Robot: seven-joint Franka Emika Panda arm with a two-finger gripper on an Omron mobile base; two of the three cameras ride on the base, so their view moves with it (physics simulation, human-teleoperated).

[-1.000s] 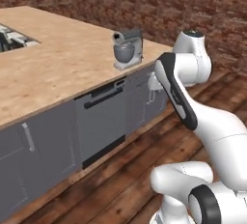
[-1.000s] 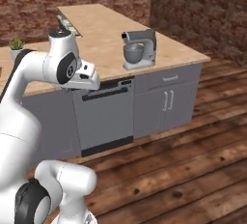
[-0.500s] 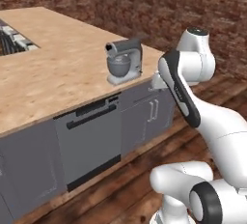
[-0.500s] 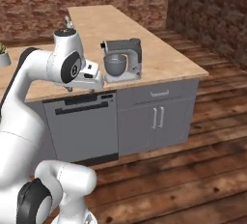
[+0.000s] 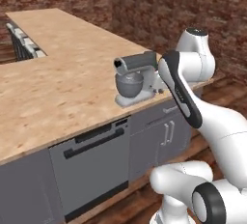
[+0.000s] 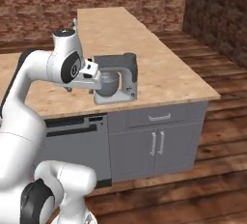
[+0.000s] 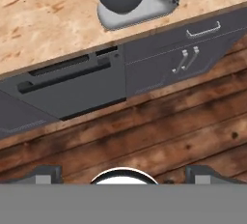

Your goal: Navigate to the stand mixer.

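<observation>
Stand mixer [image 5: 136,79] sits near the front edge of the wooden bench [image 5: 53,88], bowl under its horizontal head, flat base a little back from the lip. Stands above the seam between the dishwasher front [image 5: 94,162] and the two-door cabinet [image 5: 164,138], with a drawer [image 6: 159,117] just below the bench top on the cabinet side.

To finish the approach well: keep the mixer centred ahead, close in squarely on the bench front, stop short of the cabinet doors and the dishwasher handle. Still approaching, with a clear stretch of driving left to the bench. Worth keeping the folded arm clear of the mixer head, since the hand already overlaps it in the right base view.

Hard to make out: hand [image 6: 91,76] seen as a white and dark block in front of the bowl, fingers not resolved there, but the hand view shows them spread wide, so open. Mixer head cut off at the top of the hand view; its front partly hidden by the hand in the right base view.
</observation>
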